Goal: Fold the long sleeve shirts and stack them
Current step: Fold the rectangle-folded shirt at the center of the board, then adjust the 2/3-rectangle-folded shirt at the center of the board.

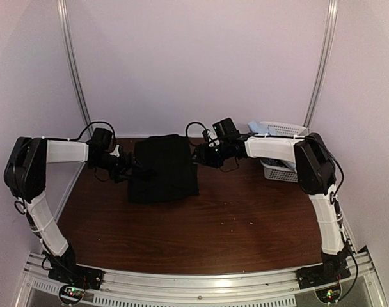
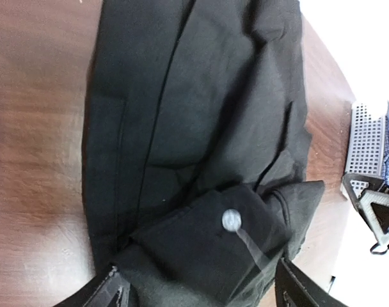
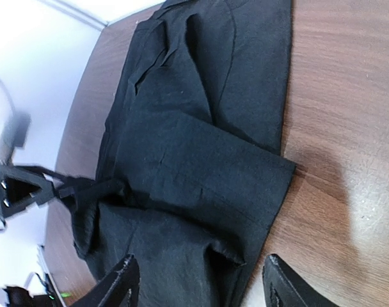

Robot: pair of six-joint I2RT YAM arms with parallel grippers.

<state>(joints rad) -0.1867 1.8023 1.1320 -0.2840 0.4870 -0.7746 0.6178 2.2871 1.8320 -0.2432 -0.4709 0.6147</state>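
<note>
The black shirt [image 1: 162, 169] lies folded into a rectangle at the back middle of the brown table [image 1: 233, 224]. My left gripper [image 1: 132, 167] is at its left edge, open, with a black cuff and its pale button [image 2: 231, 220] lying between the fingers [image 2: 111, 291]. My right gripper [image 1: 198, 155] is at the shirt's right edge, open, over a folded sleeve corner [image 3: 246, 192]. A pale blue shirt [image 1: 257, 126] sticks out of the basket. I can just make out the patterned shirt.
The white lattice basket [image 1: 281, 169] stands at the back right, behind my right arm; it also shows in the left wrist view [image 2: 366, 144]. White walls close in the back and both sides.
</note>
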